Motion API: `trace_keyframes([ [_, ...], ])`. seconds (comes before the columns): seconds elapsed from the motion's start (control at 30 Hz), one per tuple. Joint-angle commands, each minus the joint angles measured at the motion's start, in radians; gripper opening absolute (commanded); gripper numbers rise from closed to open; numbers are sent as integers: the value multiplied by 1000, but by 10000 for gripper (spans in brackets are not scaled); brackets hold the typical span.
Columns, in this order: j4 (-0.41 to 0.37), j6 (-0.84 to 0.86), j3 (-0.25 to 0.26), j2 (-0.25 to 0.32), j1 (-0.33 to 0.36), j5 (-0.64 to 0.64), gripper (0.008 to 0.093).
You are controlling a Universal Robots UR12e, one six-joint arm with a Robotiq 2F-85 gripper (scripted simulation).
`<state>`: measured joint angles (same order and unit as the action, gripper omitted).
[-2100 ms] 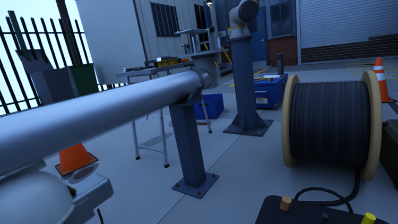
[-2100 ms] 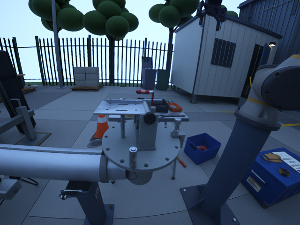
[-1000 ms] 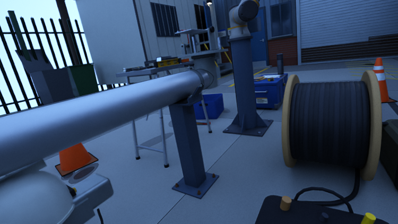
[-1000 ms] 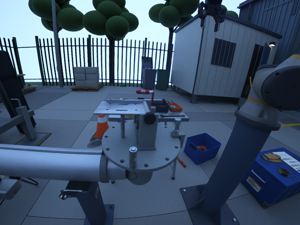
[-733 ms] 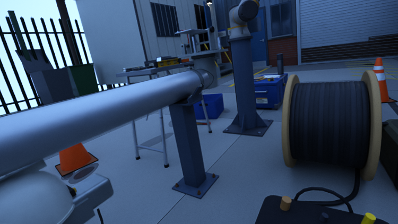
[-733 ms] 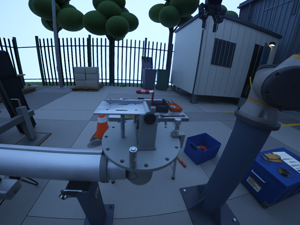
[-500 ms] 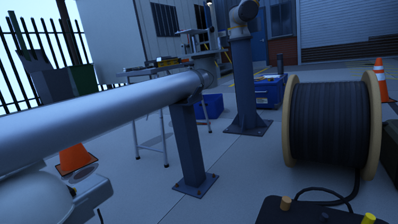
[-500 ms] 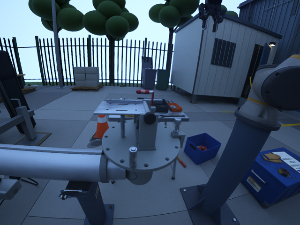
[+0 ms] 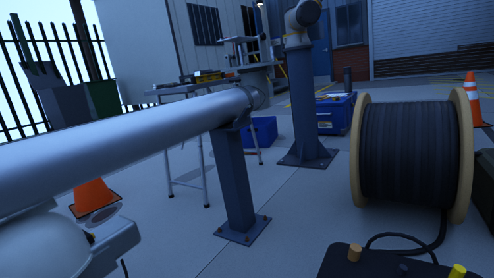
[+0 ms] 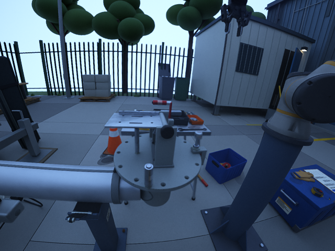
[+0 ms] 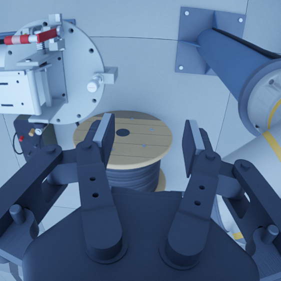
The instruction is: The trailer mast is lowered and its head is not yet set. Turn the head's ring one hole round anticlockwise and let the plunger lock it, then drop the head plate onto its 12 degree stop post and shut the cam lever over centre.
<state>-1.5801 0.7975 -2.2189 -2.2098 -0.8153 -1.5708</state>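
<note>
The head's ring is partly hidden by the bracket and head plate that stand on it; it is a round grey disc with holes round its rim, at the end of the lowered mast. The plunger stands at the ring's right edge. The head plate sits raised above the ring. The cam lever has a red and white handle. A stop post stands at the ring's near rim. My gripper hangs high above the head, open and empty.
The robot's blue pedestal rises right of the head. A cable reel stands on the floor below my gripper. A work table with tools sits behind the head. A blue bin and a blue case lie on the floor.
</note>
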Motion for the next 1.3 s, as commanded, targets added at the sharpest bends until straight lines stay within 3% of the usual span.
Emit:
trace_keyframes([
  [0.0, -2, -5, 0, 2, 1, 0, 580],
  [0.6, -101, -248, -25, 75, 55, 0, 580],
  [1.27, -328, -809, -83, 245, 179, 0, 580],
])
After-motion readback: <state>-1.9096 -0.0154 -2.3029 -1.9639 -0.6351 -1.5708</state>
